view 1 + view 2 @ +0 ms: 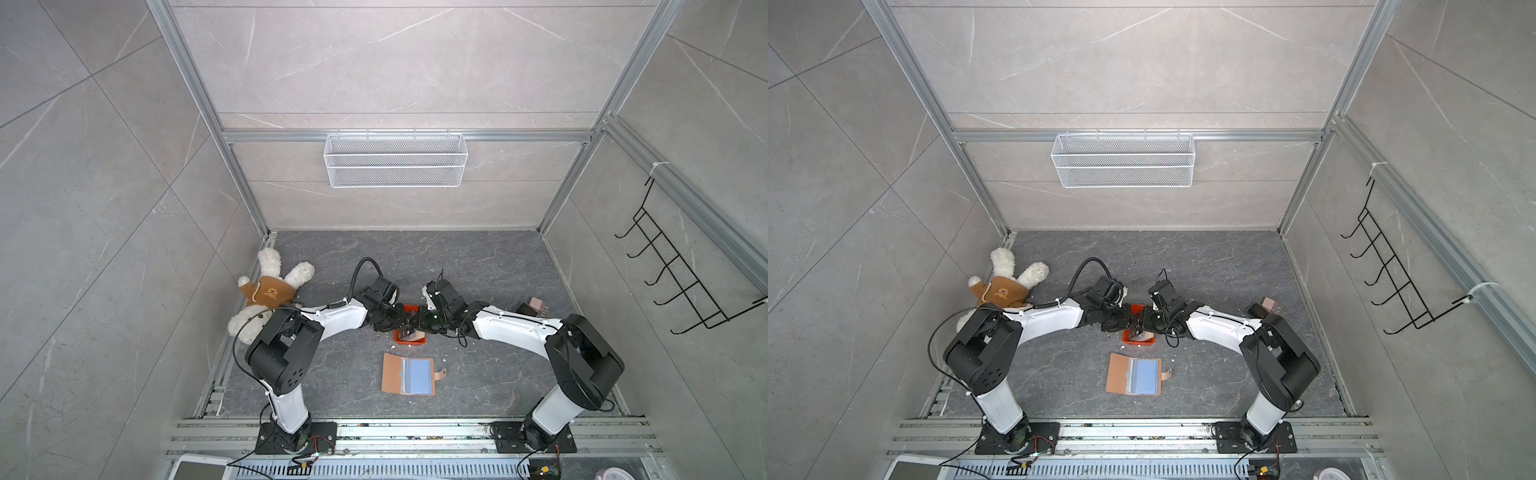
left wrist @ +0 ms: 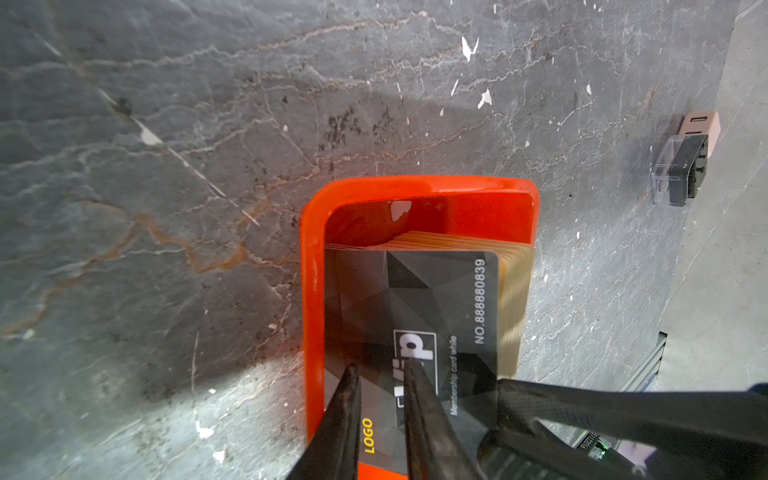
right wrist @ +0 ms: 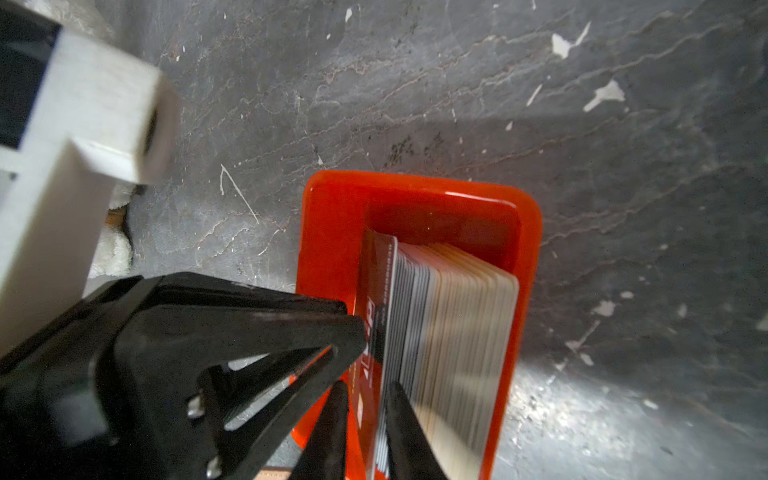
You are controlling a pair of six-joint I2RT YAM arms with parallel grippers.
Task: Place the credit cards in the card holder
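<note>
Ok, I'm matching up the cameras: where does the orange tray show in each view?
In a top view: orange tray mid-floor, beyond the card holder.
In a top view: orange tray, same spot.
Left wrist: orange tray close up, credit cards face-on.
Right wrist: orange tray close up, credit cards edge-on.
Shared landmark: the credit cards standing in it.

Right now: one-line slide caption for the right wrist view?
Right hand straddles the front credit card of the stack standing in the orange tray; left hand against its face.
</note>
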